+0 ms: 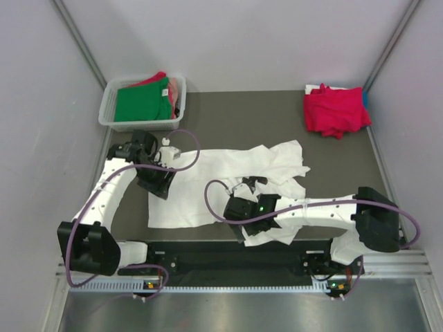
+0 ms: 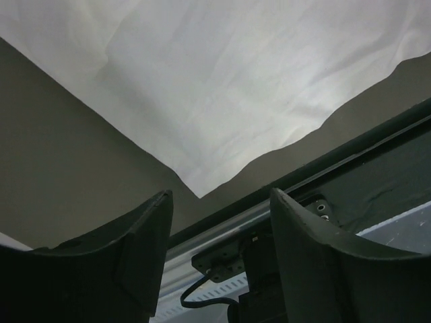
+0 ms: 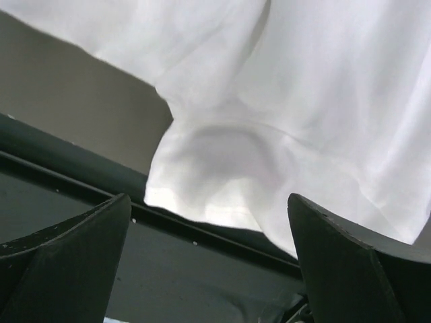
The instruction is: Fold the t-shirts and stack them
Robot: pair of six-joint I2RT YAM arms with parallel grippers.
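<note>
A white t-shirt (image 1: 228,181) lies spread and rumpled across the dark table (image 1: 228,117). My left gripper (image 1: 159,187) hovers over its left edge. In the left wrist view the gripper (image 2: 221,195) is open with nothing between its fingers, and the white shirt's corner (image 2: 199,182) lies just ahead of them. My right gripper (image 1: 239,223) sits over the shirt's near hem. It is wide open (image 3: 209,199) and empty, and a bulging fold of the white shirt (image 3: 222,161) reaches the table's near edge. A green t-shirt (image 1: 141,104) lies in the basket. Crimson t-shirts (image 1: 335,111) are piled at the back right.
The white slatted basket (image 1: 109,111) stands at the back left, with a red cloth (image 1: 156,78) behind the green one. The black rail and metal frame (image 1: 228,259) run along the table's near edge. Grey walls close in on both sides.
</note>
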